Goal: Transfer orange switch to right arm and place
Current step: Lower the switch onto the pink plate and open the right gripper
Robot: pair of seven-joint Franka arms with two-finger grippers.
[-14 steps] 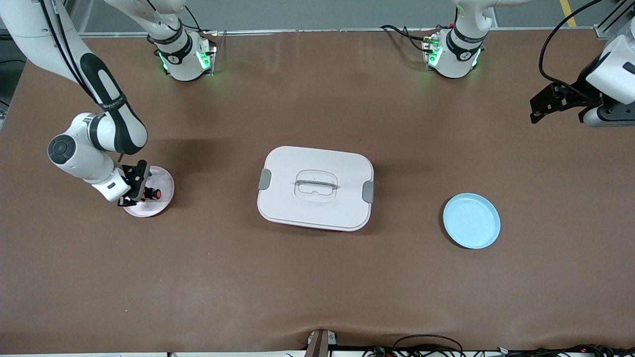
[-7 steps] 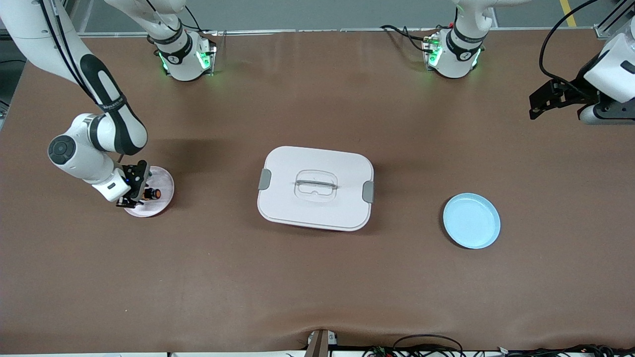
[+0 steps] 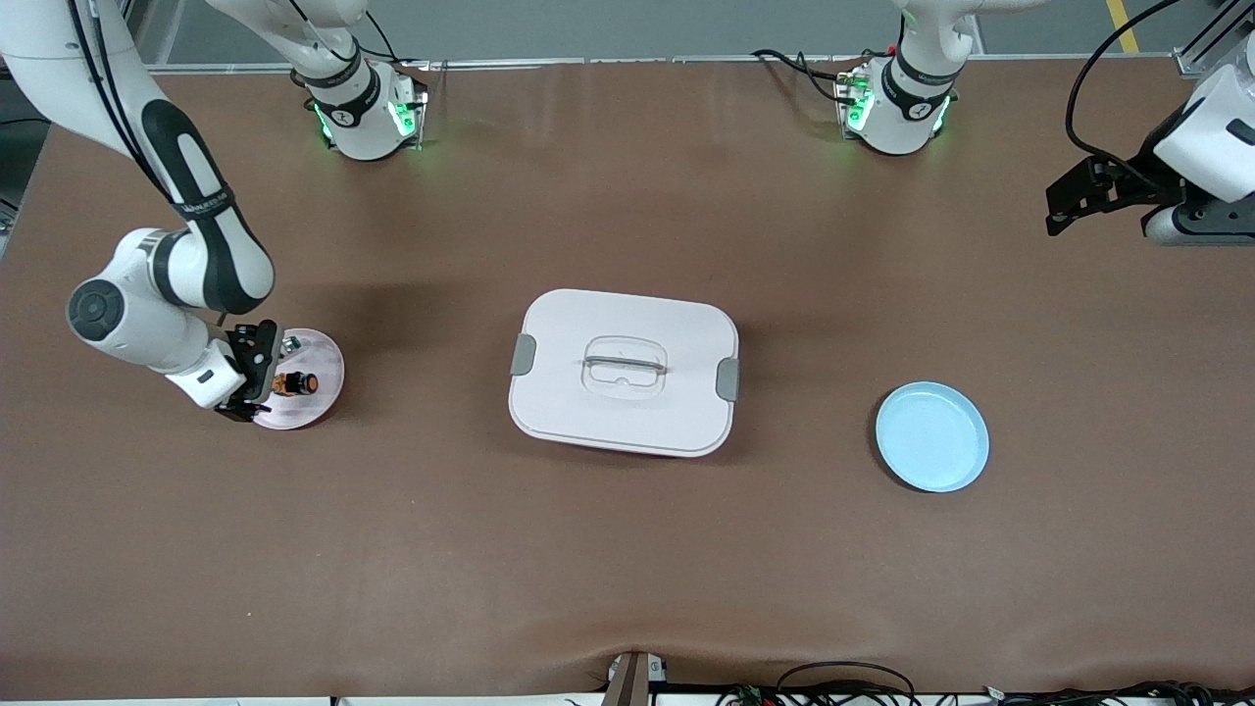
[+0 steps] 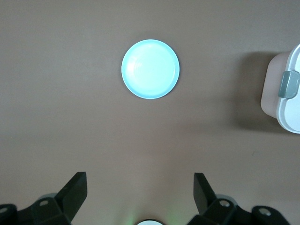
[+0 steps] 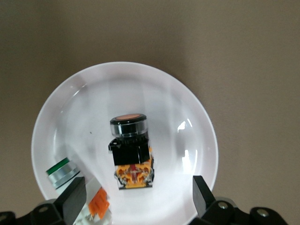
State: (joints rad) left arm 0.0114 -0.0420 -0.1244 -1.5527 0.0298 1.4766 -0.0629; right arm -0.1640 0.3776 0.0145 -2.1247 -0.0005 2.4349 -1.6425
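Orange switch (image 5: 131, 151) lies on its side in the pink plate (image 3: 322, 359) at the right arm's end of the counter (image 3: 627, 549), cap pointing away from the right hand (image 3: 257, 378); black body and orange terminal end face the hand. Nothing grips it. A second part with a green cap (image 5: 62, 172) and an orange terminal end lies near the plate rim beside it, apart from the switch. Right hand hangs low over the plate's edge, fingers (image 5: 72, 197) spread wide with nothing between them, the switch just ahead of the gap; judged as lined up with the switch, either for a grasp or after setting it down. White lidded box (image 3: 624, 371) sits mid-counter, well apart. Blue plate (image 3: 931, 436), bare, sits toward the left arm's end. Left hand (image 4: 140, 192) waits high over that end, fingers wide apart, holding nothing; its wrist view looks down on the blue plate.
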